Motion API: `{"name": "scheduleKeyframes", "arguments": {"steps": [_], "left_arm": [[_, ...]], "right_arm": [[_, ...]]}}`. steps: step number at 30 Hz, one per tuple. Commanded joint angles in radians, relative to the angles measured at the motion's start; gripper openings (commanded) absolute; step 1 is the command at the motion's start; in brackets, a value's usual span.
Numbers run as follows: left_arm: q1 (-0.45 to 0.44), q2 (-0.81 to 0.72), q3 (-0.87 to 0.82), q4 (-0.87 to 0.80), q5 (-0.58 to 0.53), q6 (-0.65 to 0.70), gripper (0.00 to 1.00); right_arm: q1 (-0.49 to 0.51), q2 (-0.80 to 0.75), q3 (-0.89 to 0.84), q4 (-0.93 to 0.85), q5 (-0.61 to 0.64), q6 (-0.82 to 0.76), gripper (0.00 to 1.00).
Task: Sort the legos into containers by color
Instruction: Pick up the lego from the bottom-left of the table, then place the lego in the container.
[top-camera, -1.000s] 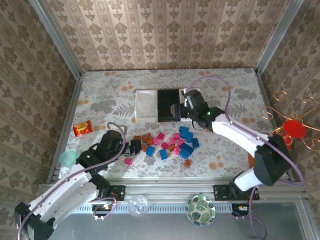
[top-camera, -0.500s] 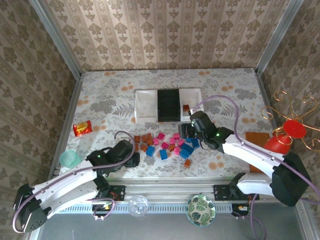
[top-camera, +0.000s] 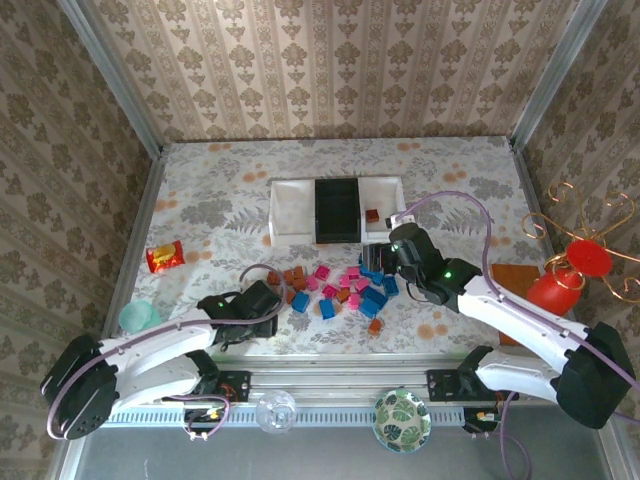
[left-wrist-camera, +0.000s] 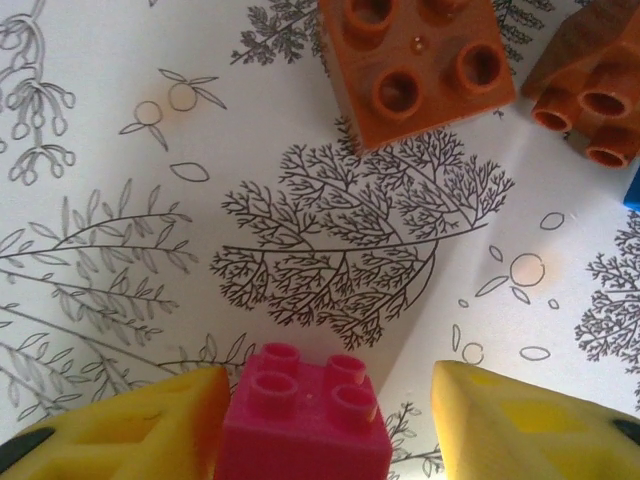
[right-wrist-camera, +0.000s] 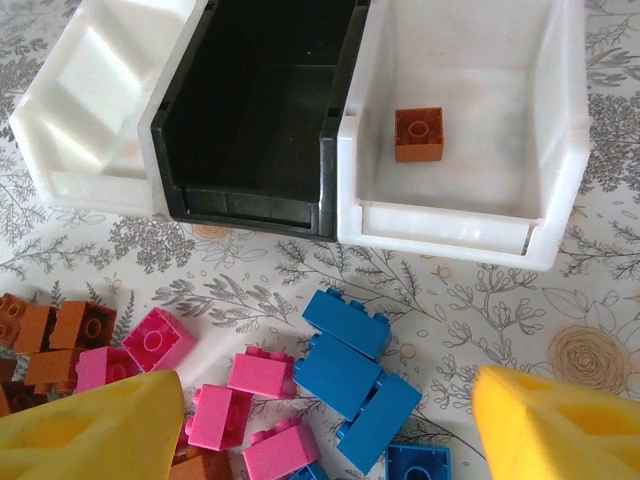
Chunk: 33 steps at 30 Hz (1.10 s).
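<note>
The left gripper (left-wrist-camera: 330, 385) is low over the flowery table (left-wrist-camera: 150, 250). Its two yellow fingers (left-wrist-camera: 130, 425) show in the bottom corners of the left wrist view. A pink brick (left-wrist-camera: 305, 420) sits on the table between them at the bottom middle. The finger on the left of the frame touches the brick. The finger on the right of the frame is a little way off it, so the jaws are part open and not pinching. An orange-brown brick (left-wrist-camera: 420, 65) lies at the top of that frame, with another one (left-wrist-camera: 590, 95) in the upper right corner.

From the top camera, the left gripper (top-camera: 268, 300) is at the left end of the pile of legos (top-camera: 335, 290), in the lower middle of the frame.

The right gripper (right-wrist-camera: 325, 400) hangs over the pile too, and its yellow fingers (right-wrist-camera: 95, 425) are far apart with nothing held. Below it are blue bricks (right-wrist-camera: 345, 365) in the lower middle, pink bricks (right-wrist-camera: 260, 375) beside them, and orange-brown bricks (right-wrist-camera: 50, 330) at the left edge.

The containers (right-wrist-camera: 340, 180) fill the top of the right wrist frame, side by side. There is a white tray (right-wrist-camera: 90, 185) at the left, a black tray (right-wrist-camera: 240, 205) in the middle and a white tray (right-wrist-camera: 440, 235) at the right. One orange-brown brick (right-wrist-camera: 418, 134) lies in the right white tray.
</note>
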<state>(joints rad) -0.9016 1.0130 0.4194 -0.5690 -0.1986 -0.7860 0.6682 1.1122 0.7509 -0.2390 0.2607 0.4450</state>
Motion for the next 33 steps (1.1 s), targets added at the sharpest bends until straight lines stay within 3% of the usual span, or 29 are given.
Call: {"name": "scheduleKeyframes", "arguments": {"steps": [1, 12, 17, 23, 33], "left_arm": [[0.008, 0.019, -0.007, 0.022, -0.002, 0.008, 0.55], [0.010, -0.039, 0.041, 0.011, 0.004, 0.029, 0.25], [0.081, 0.012, 0.262, 0.046, 0.013, 0.167, 0.24], [0.251, 0.286, 0.558, 0.142, 0.081, 0.325, 0.22], [0.350, 0.716, 0.910, 0.151, 0.084, 0.390, 0.19]], "right_arm": [[0.000, -0.030, -0.011, -0.030, 0.046, 0.001, 0.77], [-0.001, -0.056, -0.036, -0.026, 0.064, 0.011, 0.78], [-0.001, -0.060, -0.046, -0.019, 0.064, 0.023, 0.78], [-0.002, -0.055, -0.051, -0.026, 0.067, 0.034, 0.78], [-0.004, -0.094, -0.067, -0.054, 0.075, 0.042, 0.78]]}}
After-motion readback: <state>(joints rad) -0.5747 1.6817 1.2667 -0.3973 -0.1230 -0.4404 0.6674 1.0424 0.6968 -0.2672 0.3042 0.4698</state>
